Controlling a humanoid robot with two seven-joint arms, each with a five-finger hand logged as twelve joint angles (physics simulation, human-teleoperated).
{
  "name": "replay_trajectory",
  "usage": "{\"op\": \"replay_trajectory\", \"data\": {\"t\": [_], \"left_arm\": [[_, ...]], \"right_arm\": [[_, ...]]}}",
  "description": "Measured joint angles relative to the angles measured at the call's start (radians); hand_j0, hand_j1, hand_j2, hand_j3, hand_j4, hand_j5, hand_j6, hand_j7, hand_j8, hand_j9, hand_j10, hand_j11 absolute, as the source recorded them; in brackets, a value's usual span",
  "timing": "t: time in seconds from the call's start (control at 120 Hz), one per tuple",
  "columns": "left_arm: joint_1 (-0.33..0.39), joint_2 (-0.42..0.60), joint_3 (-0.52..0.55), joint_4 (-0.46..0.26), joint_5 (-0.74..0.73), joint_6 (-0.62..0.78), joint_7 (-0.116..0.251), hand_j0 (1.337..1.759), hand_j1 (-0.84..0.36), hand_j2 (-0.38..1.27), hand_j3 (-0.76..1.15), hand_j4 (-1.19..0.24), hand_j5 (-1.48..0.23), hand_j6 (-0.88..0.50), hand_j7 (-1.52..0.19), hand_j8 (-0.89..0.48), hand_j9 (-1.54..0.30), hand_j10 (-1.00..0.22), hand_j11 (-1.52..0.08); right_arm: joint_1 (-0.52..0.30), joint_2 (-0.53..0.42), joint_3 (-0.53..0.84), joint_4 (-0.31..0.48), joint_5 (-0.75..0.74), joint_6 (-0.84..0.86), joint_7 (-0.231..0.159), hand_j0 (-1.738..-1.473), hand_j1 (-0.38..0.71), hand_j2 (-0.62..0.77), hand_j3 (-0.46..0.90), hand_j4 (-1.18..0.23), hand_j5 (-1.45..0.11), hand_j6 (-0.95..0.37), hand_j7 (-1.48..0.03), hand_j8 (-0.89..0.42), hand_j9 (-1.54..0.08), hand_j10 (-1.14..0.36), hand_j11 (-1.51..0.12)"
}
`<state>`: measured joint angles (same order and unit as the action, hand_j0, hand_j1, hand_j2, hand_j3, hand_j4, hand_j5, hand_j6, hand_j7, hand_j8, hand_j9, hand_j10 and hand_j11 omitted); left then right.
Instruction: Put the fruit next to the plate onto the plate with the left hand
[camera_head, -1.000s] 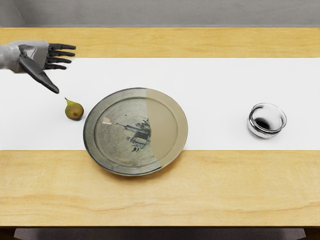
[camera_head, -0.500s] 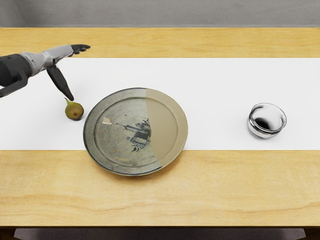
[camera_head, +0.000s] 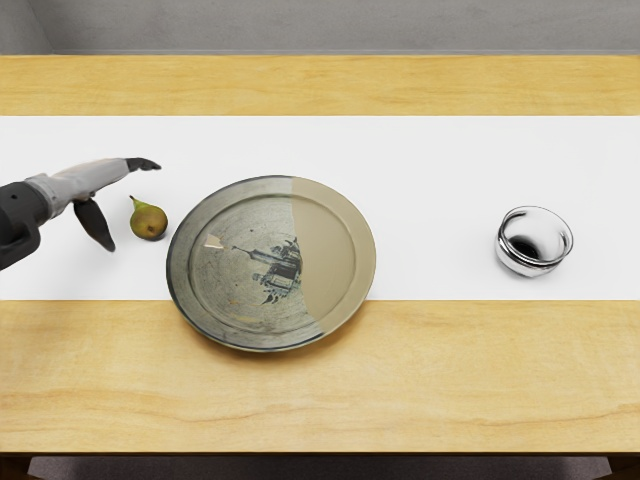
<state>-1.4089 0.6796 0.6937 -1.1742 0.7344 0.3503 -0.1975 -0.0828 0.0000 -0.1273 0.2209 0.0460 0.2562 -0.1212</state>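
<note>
A small olive-brown pear (camera_head: 148, 219) lies on the white runner just left of the large round plate (camera_head: 330, 222), not touching it. My left hand (camera_head: 110, 195) comes in from the left edge and sits low beside the pear, open. Its fingers (camera_head: 135, 164) reach past the pear's far side and the thumb (camera_head: 95, 222) hangs on the near left side. The pear sits in the gap between them with no visible contact. The right hand is out of view.
A shiny metal bowl (camera_head: 533, 241) stands on the runner at the right. The white runner (camera_head: 430, 160) crosses the wooden table (camera_head: 400, 380) from side to side.
The left hand has dropped from above and behind the pear down to the pear's level, moving toward me, with fingers now framing the fruit. The pear and plate have not moved.
</note>
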Motion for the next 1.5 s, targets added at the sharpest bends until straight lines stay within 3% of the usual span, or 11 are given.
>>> {"op": "replay_trajectory", "data": {"t": [0.3, 1.108, 1.5], "left_arm": [[0.001, -0.038, 0.005, 0.007, 0.012, 0.037, 0.005, 1.658, -0.03, 0.07, 0.0, -0.32, -0.41, -0.32, -0.41, -0.32, -0.41, -0.32, -0.41], [0.021, -0.064, 0.041, 0.039, 0.038, 0.044, 0.017, 1.658, -0.21, 0.1, 0.0, -0.47, -0.61, -0.47, -0.61, -0.47, -0.61, -0.47, -0.61], [0.022, -0.155, 0.043, 0.062, 0.038, 0.055, 0.036, 1.657, -0.24, 0.12, 0.0, -0.52, -0.65, -0.49, -0.65, -0.52, -0.66, -0.51, -0.66]], "right_arm": [[0.0, 0.0, 0.0, 0.0, 0.0, 0.0, 0.0, -1.658, -0.33, 0.0, 0.0, -0.02, -0.02, -0.02, -0.02, -0.02, -0.02, -0.02, -0.02], [0.0, 0.0, 0.0, 0.0, 0.0, 0.0, 0.0, -1.658, -0.33, 0.0, 0.0, -0.02, -0.02, -0.02, -0.02, -0.02, -0.02, -0.02, -0.02], [0.0, 0.0, 0.0, 0.0, 0.0, 0.0, 0.0, -1.658, -0.33, 0.0, 0.0, -0.02, -0.02, -0.02, -0.02, -0.02, -0.02, -0.02, -0.02]]}}
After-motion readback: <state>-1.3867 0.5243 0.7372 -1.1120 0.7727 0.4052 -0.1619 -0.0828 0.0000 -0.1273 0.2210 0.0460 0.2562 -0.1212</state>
